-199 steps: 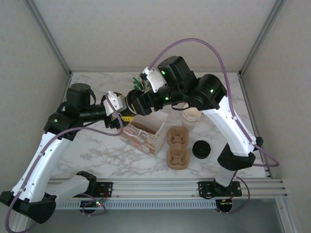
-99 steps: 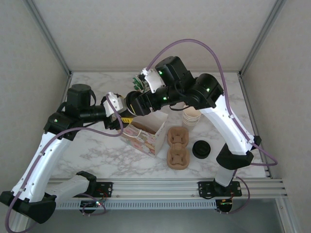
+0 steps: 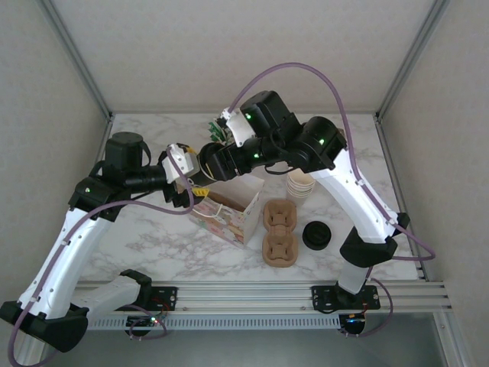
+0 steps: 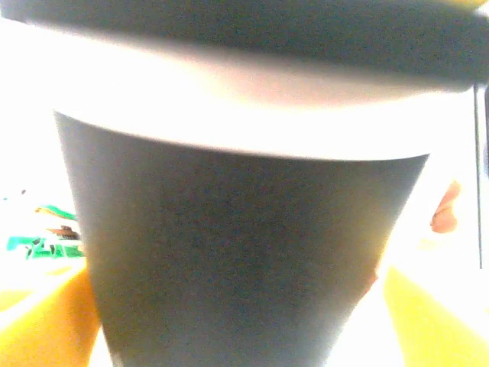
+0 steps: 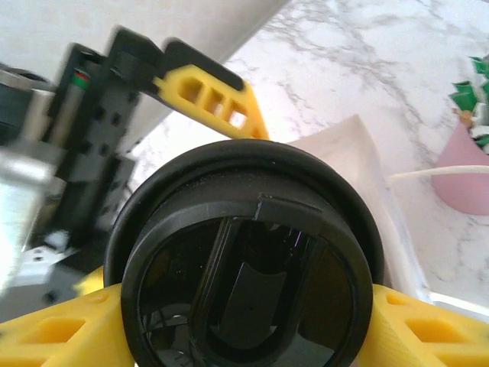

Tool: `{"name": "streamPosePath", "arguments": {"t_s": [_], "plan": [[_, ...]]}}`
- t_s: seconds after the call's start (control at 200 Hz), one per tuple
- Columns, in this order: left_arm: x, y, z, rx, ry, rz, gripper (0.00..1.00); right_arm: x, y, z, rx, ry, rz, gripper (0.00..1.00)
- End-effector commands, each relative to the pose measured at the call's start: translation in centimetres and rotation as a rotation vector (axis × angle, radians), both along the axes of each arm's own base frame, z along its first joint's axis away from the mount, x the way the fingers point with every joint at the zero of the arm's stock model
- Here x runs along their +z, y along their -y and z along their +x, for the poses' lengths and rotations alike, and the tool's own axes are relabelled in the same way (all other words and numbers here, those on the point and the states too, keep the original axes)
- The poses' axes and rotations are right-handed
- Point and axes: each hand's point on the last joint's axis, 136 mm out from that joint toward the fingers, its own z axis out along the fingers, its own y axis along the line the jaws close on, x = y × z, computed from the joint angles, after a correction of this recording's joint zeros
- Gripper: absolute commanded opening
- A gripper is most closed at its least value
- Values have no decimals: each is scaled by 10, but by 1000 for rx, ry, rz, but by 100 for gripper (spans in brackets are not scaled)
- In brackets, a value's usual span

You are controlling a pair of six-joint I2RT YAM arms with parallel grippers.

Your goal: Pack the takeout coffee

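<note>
The takeout coffee (image 5: 244, 290) is a cream cup under a black lid, hanging above the open white paper bag (image 3: 229, 208). My right gripper (image 5: 244, 325) is shut on it, with a yellow finger (image 5: 53, 329) pressed to each side of the lid. In the left wrist view the cup's black sleeve (image 4: 244, 252) is very close. My left gripper (image 4: 237, 329) stands open round the cup, and a bright gap shows beside its right finger (image 4: 435, 321). In the top view both grippers meet over the bag's far left corner, the left gripper (image 3: 197, 177) beside the right gripper (image 3: 210, 162).
One brown cardboard cup carrier lies right of the bag. A loose black lid (image 3: 317, 235) sits beyond it, and a stack of cream cups (image 3: 302, 183) stands behind. A green plant in a pink pot stands at the back, near the right wrist.
My left gripper's jaws have opened off the cup. The right gripper has closed in on the lid and its arm has shifted slightly left.
</note>
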Motion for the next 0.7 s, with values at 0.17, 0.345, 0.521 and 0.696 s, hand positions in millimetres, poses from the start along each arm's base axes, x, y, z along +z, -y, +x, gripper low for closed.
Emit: {"name": "streamPosePath", "arguments": {"t_s": [0.17,0.345,0.521,0.696], "plan": [[45,-3,-10,28,99,-102,100,6,31,14,-107,123,-62,63],[86,-16,-22,126,119,-256,100,-1,34,14,-82,142,-112,62],[114,-78,16,646,9,-473,100,-13,18,2,66,126,-124,60],[75,-103,43,921,-192,-533,98,-31,9,-1,187,143,-197,58]]}}
